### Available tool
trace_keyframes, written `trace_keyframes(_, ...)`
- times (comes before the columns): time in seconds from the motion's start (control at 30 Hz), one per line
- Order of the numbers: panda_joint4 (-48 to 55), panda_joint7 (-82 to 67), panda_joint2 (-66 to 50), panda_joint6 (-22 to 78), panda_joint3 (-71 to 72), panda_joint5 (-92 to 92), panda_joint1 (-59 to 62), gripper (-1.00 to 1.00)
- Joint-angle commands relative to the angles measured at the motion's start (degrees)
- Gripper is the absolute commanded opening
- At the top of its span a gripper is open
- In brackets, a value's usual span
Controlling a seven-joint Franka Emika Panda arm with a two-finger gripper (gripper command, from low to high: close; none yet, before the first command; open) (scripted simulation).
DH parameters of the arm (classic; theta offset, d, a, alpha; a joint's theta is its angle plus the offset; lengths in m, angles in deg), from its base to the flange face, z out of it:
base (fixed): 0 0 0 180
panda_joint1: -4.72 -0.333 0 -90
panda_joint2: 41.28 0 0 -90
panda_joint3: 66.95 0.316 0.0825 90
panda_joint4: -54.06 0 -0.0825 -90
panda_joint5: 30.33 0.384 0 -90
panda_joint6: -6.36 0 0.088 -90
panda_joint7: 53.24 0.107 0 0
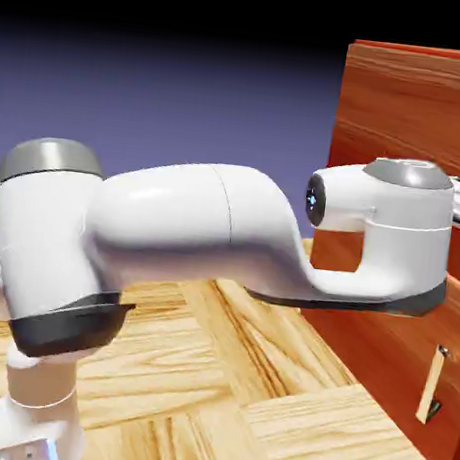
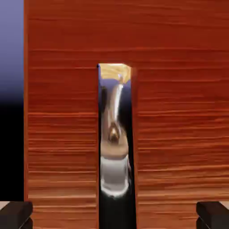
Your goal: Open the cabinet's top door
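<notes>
silver handle point(image 2: 115, 147) runs between my pincer's point(image 2: 114, 215) wide-apart tips, ungripped; reddish-brown top door point(image 2: 62, 134) fills most of my hand view

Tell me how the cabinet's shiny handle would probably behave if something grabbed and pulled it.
The handle looks stiff, probably metal, since it mirrors its surroundings so sharply, so I'd expect no bending. Its glossy face suggests it could be slippery. Being long and straight, it seems unlikely to twist loose against the wood-grain door.
</notes>
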Motion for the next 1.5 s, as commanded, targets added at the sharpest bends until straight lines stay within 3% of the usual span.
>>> trace_keyframes(0.0,1.4,-0.2,-0.2,-0.1,-0.9,0.1,-1.6,0.0)
trace_keyframes(0.03,1.4,-0.2,-0.2,-0.1,-0.9,0.1,-1.6,-1.0)
trace_keyframes(0.6,-30.8,3.5,-1.1,19.6,21.4,6.3,30.8,-1.0)
trace_keyframes(1.0,-53.5,-0.7,6.9,34.9,44.8,23.7,54.2,-1.0)
trace_keyframes(1.47,-68.5,-8.1,21.0,53.5,73.9,54.8,62.8,-1.0)
